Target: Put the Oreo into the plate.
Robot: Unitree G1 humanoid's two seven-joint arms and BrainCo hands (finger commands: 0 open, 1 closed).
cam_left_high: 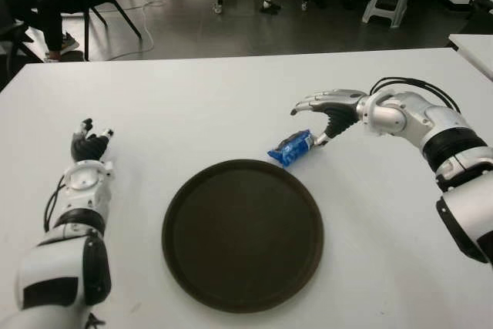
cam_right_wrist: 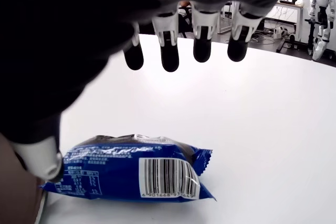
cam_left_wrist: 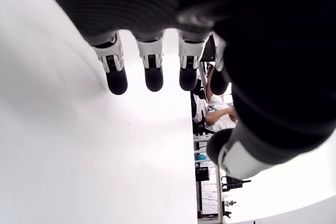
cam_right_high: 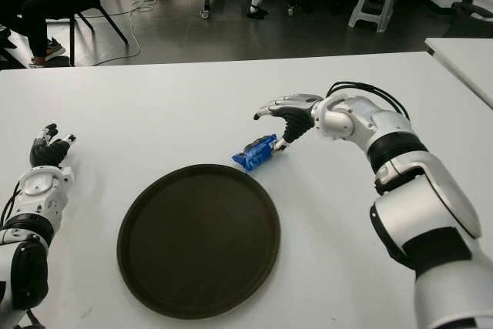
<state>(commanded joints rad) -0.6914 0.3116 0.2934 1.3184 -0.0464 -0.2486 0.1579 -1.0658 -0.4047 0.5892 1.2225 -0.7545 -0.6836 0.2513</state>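
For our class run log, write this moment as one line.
right hand: open over Oreo pack | pack: on table, beside plate | left hand: idle

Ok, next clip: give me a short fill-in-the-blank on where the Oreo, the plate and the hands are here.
1. The Oreo packet lies on the ____, not in the plate.
2. The robot hand nearest the Oreo packet is the ____ one.
3. The left robot hand holds ____.
4. The Oreo packet's wrapper is ____ in colour.

Missing words: table; right; nothing; blue
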